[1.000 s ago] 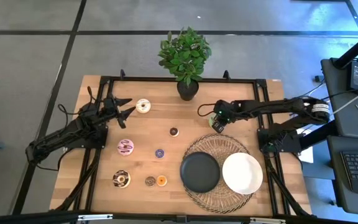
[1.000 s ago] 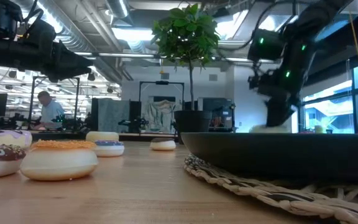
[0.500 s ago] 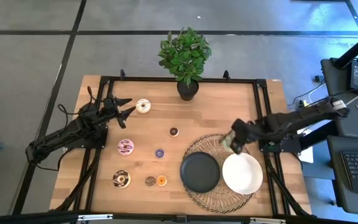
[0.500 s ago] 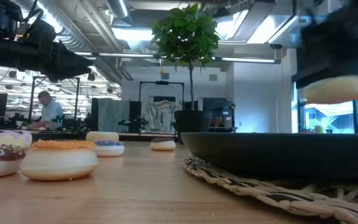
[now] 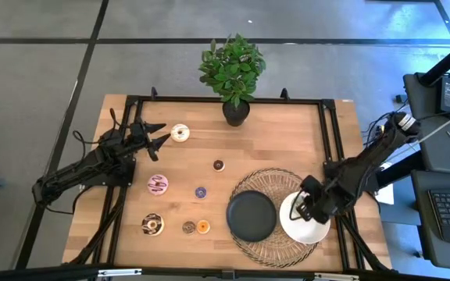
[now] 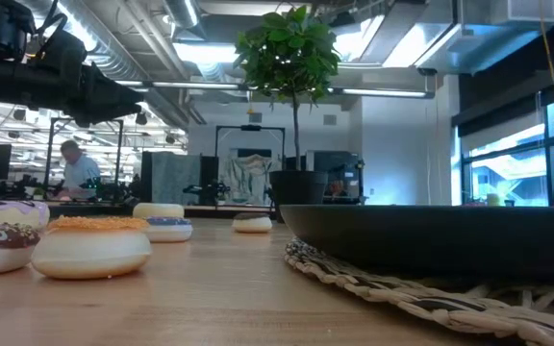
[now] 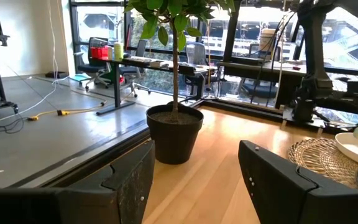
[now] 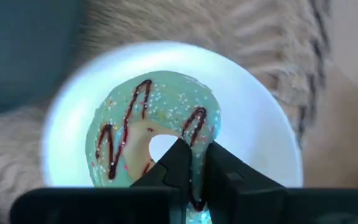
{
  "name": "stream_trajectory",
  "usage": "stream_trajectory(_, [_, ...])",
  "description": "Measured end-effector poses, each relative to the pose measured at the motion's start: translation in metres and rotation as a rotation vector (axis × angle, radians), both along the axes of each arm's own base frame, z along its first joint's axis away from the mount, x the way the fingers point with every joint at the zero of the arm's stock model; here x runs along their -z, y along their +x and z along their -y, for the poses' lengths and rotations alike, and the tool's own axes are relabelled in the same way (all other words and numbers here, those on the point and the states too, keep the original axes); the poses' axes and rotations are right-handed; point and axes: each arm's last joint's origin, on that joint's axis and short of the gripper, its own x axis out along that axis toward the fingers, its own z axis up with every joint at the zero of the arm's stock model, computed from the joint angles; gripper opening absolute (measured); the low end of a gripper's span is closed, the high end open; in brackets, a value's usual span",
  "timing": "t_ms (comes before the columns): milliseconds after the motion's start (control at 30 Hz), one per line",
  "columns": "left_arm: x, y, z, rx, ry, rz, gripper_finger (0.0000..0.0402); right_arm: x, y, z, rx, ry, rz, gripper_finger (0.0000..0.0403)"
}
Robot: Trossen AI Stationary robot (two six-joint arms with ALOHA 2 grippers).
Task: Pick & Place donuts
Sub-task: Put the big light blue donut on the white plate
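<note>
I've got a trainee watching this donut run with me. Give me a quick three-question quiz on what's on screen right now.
1. True or false: the right tool is shut on the green donut above the white plate.
2. Which dish has nothing on it? A) black plate B) white plate
3. Fill in: the left tool waits open next to the ____ donut.

Key: 1 true; 2 A; 3 white
</note>
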Motion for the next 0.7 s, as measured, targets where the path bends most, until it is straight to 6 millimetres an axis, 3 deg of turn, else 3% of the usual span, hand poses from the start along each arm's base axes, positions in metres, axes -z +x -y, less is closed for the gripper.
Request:
stream_trajectory(400, [0.000, 0.000, 0.000, 0.000, 0.000, 0.000, 0.0228, 0.024, 0.001, -0.012, 0.015, -0.076, -0.129, 0.0054])
stream_trajectory(700, [0.000, 0.000, 0.000, 0.002, -0.060, 0.034, 0.0228, 0.022, 0.000, -0.011, 0.015, -0.076, -0.137, 0.0147])
